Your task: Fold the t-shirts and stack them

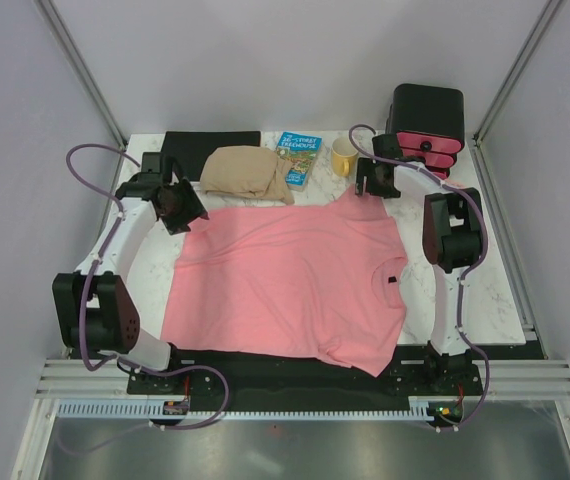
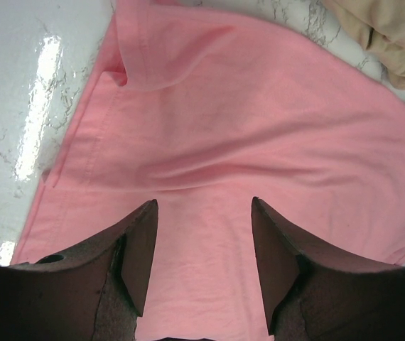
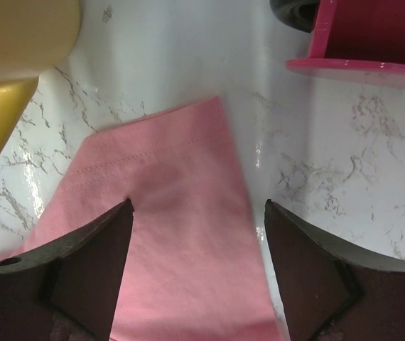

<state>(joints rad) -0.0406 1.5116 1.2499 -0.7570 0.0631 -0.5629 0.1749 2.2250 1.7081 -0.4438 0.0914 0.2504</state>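
A salmon-pink t-shirt (image 1: pixel 290 280) lies spread flat on the marble table, its neck with a small dark label (image 1: pixel 390 280) toward the right. My left gripper (image 1: pixel 183 207) is open over the shirt's far left corner; in the left wrist view the pink cloth (image 2: pixel 245 121) fills the space between my open fingers (image 2: pixel 140 249). My right gripper (image 1: pixel 376 182) is open over the far right sleeve (image 3: pixel 167 206), which lies between and under its fingers (image 3: pixel 96 263). Neither gripper holds cloth.
A tan bundled garment (image 1: pixel 246 173) lies behind the shirt, also in the left wrist view (image 2: pixel 387 35). A blue book (image 1: pixel 297 157), a yellow mug (image 1: pixel 344 156) and a black box with pink drawers (image 1: pixel 427 125) stand at the back. A black mat (image 1: pixel 210 143) lies back left.
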